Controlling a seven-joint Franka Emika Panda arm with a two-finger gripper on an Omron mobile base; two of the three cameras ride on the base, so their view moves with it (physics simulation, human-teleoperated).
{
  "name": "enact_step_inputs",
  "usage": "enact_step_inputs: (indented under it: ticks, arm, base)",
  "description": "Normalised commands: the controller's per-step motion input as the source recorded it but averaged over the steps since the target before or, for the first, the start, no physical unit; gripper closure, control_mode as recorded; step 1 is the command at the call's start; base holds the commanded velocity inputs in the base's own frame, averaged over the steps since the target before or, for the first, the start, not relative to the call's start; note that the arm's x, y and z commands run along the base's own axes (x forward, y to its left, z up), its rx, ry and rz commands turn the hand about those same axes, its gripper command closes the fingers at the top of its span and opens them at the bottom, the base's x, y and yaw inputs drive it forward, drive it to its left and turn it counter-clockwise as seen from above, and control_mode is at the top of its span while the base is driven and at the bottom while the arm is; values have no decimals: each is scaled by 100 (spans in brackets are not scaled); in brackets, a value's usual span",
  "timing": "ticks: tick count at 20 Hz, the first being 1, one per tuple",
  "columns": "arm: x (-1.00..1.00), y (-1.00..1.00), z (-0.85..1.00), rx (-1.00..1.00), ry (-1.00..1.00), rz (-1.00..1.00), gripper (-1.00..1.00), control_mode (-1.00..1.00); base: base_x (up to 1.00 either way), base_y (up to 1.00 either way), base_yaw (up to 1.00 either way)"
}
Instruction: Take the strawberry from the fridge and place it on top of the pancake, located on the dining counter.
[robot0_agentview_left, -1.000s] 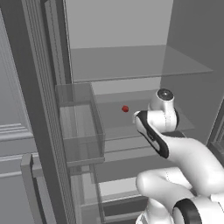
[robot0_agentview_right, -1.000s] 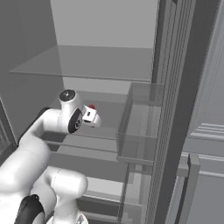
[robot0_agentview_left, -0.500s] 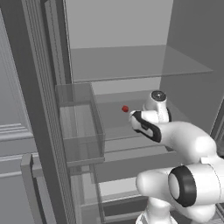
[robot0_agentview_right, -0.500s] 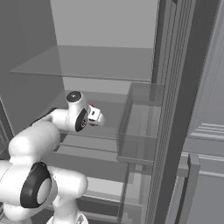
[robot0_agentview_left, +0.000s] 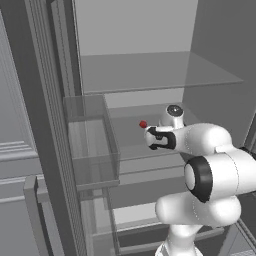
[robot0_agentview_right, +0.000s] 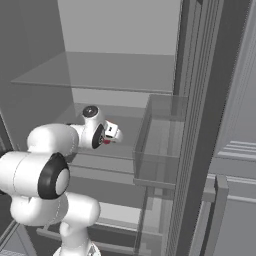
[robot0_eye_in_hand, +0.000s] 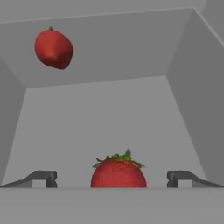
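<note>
The fridge (robot0_agentview_left: 150, 70) stands open with pale walls and glass shelves. On its middle shelf lies the red strawberry (robot0_agentview_left: 143, 124), small and green-capped. My gripper (robot0_agentview_left: 149, 135) reaches into that shelf just in front of the fruit. In the hand view the strawberry (robot0_eye_in_hand: 118, 171) sits low and centred between my two fingertips (robot0_eye_in_hand: 43, 177), which stand wide apart, so my gripper (robot0_eye_in_hand: 113, 178) is open and not touching it. A second red strawberry shape (robot0_eye_in_hand: 54, 48) shows at the upper left; I cannot tell whether it is a reflection. The pancake and the dining counter are out of view.
A clear door bin (robot0_agentview_left: 92, 145) hangs on the open fridge door at the left, close beside my hand; from the other side the same bin (robot0_agentview_right: 160, 145) is at the right. A glass shelf (robot0_agentview_right: 100, 72) spans above my arm. Lower shelves lie beneath.
My arm has stretched further into the fridge and the hand has closed in on the strawberry. The elbow has swung up into the foreground. The jaws have stayed wide.
</note>
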Motion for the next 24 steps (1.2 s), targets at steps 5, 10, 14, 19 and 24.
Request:
enact_step_inputs:
  ticks: [5,10,14,19,24]
  arm:
    - [30,0,-22,0,1,0,-100,-100]
    - [2,0,-32,0,10,0,-100,-100]
    - [-3,0,-30,0,3,-1,-100,-100]
    - [-40,0,-12,0,-6,-7,-100,-100]
    - [-42,0,0,0,-11,-9,-100,-100]
  base:
    - [0,0,0]
    - [0,0,0]
    - [0,0,0]
    - [0,0,0]
    - [0,0,0]
